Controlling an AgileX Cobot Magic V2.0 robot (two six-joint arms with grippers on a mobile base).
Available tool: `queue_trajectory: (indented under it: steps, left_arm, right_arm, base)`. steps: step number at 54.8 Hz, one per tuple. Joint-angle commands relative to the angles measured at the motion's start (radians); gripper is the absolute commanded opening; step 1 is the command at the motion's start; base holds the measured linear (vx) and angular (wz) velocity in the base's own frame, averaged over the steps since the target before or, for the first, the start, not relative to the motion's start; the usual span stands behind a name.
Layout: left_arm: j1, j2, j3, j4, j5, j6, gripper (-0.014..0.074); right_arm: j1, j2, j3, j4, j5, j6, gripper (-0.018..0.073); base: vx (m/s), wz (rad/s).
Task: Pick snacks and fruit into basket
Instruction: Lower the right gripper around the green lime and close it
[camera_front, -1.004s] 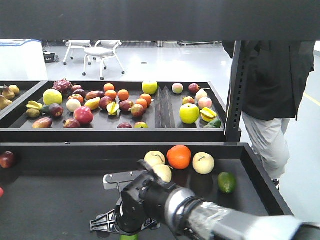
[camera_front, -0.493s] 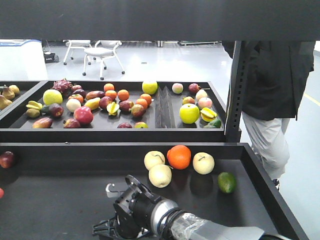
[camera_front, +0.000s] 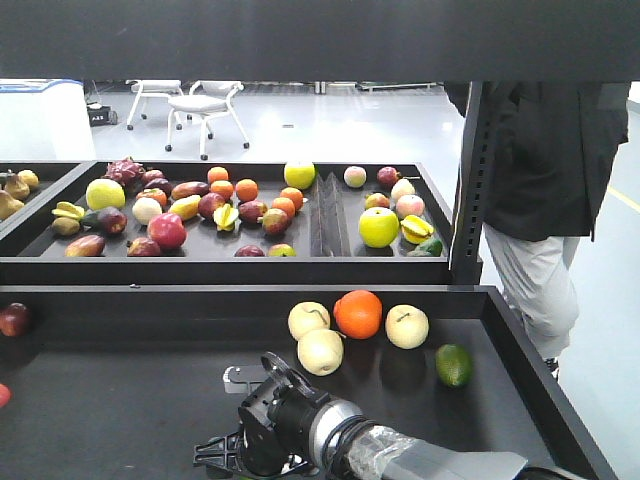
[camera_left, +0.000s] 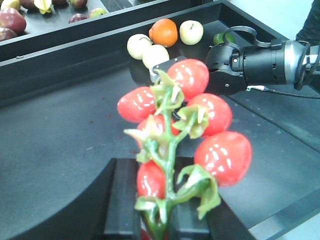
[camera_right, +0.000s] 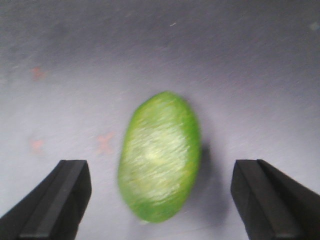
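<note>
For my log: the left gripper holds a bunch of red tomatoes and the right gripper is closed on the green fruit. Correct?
Not quite. In the right wrist view the right gripper is open, fingers wide either side of the green fruit, not touching it. The left gripper does hold the tomatoes.

Black cylindrical right wrist (camera_left: 250, 62), silver collar (camera_left: 295, 55), looped black cables (camera_left: 240, 31), clear-wrapped forearm (camera_front: 400, 458), flat matte-black end effector fingers (camera_right: 55, 200).

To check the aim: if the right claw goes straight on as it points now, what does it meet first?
Most likely the green oval fruit, which lies between the open fingers of the right claw; depth is unclear.
</note>
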Motion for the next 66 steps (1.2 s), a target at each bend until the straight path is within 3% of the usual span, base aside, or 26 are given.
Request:
queue_trajectory:
  steps: [1,34,46,56,66]
  left_arm:
    - [0.002,0.003,-0.024,-0.034,-0.077,-0.008,-0.0008]
    - [0.002,0.003,-0.024,-0.034,-0.110,-0.005,-0.0008]
    - [0.002,0.003,-0.024,-0.034,-0.114,-0.005,-0.0008]
    - [0.002,0.003,-0.024,-0.034,-0.120,-0.005,-0.0008]
    - [0.002,0.003,-0.024,-0.034,-0.117,-0.005,-0.0008]
  right_arm:
    - [-0.004,-0.076,-0.031,-0.014,-0.046,-0.010,0.0613]
    - [-0.004,-0.073,-0.031,-0.020,-0.073,-0.012,0.0569]
    - [-0.004,-0.071,-0.031,-0.013,-0.121,-0.107,0.0650]
    - [-0.005,-0.068,-0.031,0.011,-0.134,-0.109,0.0729]
    - [-0.009,-0.052,-0.031,0.010,-0.152,-0.092,0.0724]
  base:
    - [0.00,0.00]
    - [0.00,0.00]
    - [0.00,0.00]
    - [0.00,0.00]
    - [0.00,0.00]
